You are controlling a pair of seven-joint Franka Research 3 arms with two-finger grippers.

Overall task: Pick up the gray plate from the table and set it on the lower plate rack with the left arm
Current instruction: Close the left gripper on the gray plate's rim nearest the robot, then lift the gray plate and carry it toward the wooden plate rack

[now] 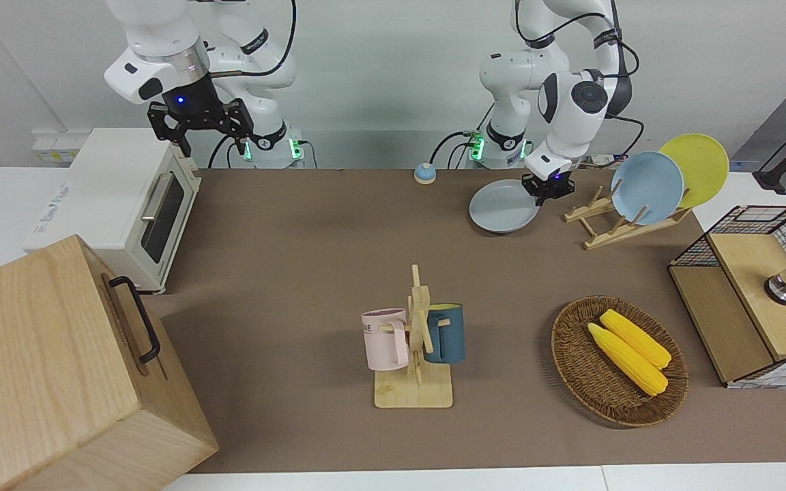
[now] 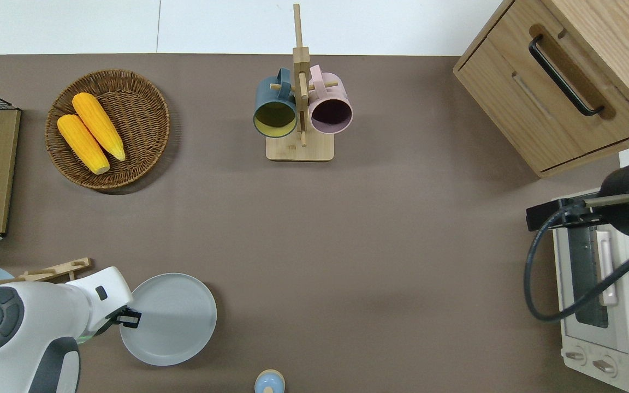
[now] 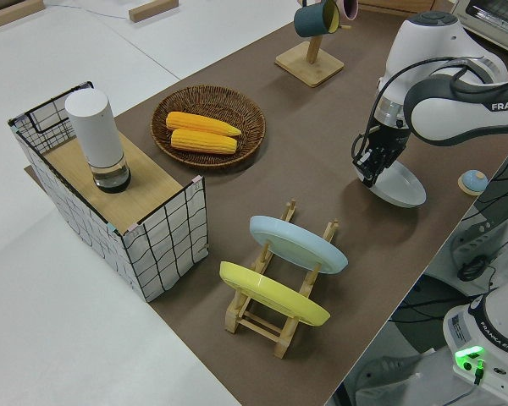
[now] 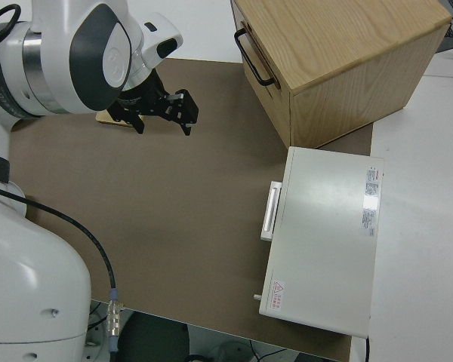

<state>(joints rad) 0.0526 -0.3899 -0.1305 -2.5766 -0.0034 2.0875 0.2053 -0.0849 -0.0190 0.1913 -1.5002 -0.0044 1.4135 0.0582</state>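
Note:
My left gripper (image 1: 544, 191) is shut on the rim of the gray plate (image 1: 502, 205), on the side toward the rack. It holds the plate a little above the table, slightly tilted. The gripper (image 2: 129, 317) and plate (image 2: 175, 322) show in the overhead view, close to the robots' edge, and in the left side view (image 3: 368, 166), plate (image 3: 400, 187). The light-wood plate rack (image 1: 591, 209) stands beside the plate, toward the left arm's end; its slots nearest the plate are empty (image 2: 47, 271). My right gripper (image 1: 210, 140) is parked and open.
A sky-blue plate (image 1: 647, 187) and a yellow plate (image 1: 696, 167) stand in the rack's upper slots. A corn basket (image 1: 618, 361), a mug stand (image 1: 415, 354), a small bell (image 1: 424, 173), a toaster oven (image 1: 127, 204), a wooden cabinet (image 1: 59, 368) and a wire box (image 1: 754, 293) stand around.

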